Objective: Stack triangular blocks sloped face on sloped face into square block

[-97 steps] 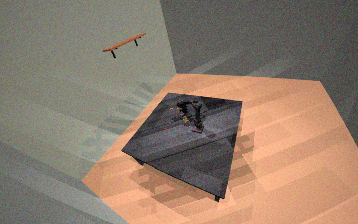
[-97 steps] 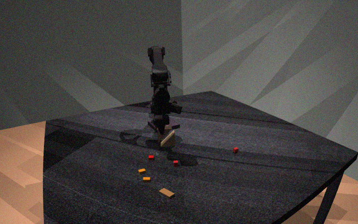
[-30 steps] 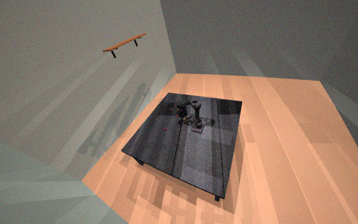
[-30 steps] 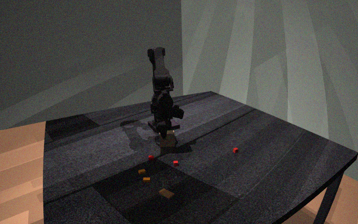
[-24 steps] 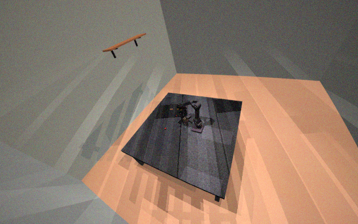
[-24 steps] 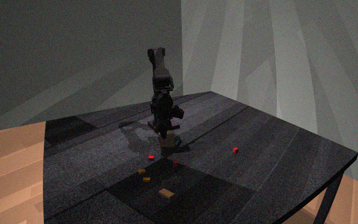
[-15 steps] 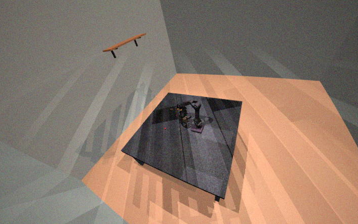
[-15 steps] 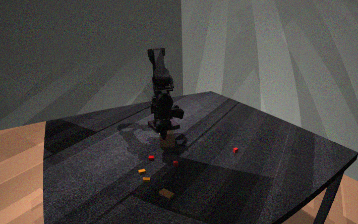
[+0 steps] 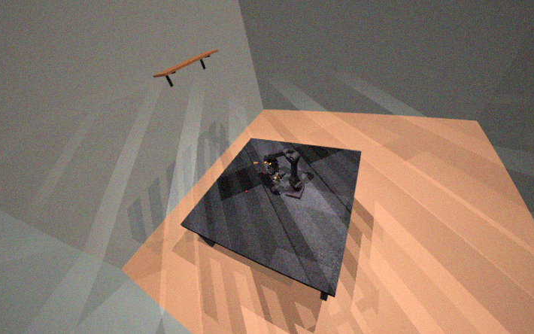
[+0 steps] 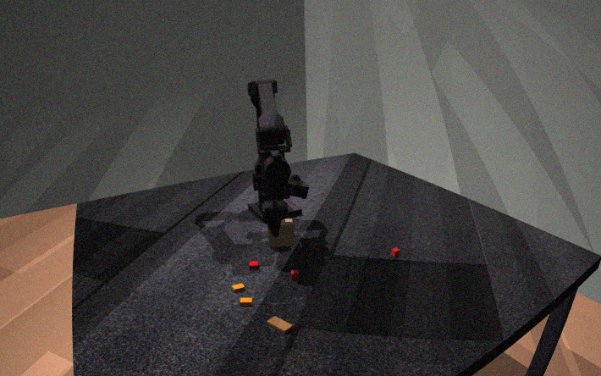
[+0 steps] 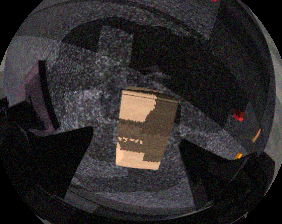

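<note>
The two tan triangular blocks (image 9: 276, 177) (image 10: 286, 237) (image 11: 142, 131) sit together on the table just in front of the arm's base, one on the other, and read as a single squarish block. A thin line runs near the far edge of its top in the wrist view. Its lower part and the exact evenness of its ends are too dark and small to tell. My gripper (image 10: 276, 232) (image 11: 137, 138) is open, with one finger on each side of the block and a visible gap to each side in the wrist view. One finger hides part of the block in the exterior view.
Small red blocks (image 10: 253, 264) (image 10: 294, 274) lie in front of the pair, and another red block (image 10: 395, 251) is off to the right. Two orange blocks (image 10: 238, 287) (image 10: 245, 301) and a flat tan block (image 10: 278, 323) lie farther from the base. Dark shadows cross the table (image 10: 177, 303).
</note>
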`<action>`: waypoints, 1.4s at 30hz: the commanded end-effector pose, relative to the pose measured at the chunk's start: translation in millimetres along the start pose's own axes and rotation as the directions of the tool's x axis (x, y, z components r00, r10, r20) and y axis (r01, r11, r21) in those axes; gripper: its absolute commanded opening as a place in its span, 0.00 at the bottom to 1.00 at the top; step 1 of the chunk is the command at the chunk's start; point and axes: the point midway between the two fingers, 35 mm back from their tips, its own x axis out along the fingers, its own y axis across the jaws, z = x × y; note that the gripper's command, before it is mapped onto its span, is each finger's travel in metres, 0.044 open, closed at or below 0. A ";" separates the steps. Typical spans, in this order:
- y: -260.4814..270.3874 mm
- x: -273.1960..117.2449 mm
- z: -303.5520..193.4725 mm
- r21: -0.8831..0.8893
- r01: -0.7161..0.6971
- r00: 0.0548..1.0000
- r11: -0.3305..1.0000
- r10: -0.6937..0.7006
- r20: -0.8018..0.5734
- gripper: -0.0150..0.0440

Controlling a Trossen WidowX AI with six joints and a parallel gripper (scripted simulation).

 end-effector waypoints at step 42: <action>-2.4 -100.3 0.3 -0.004 0.015 1.000 1.000 -0.015 0.002 1.00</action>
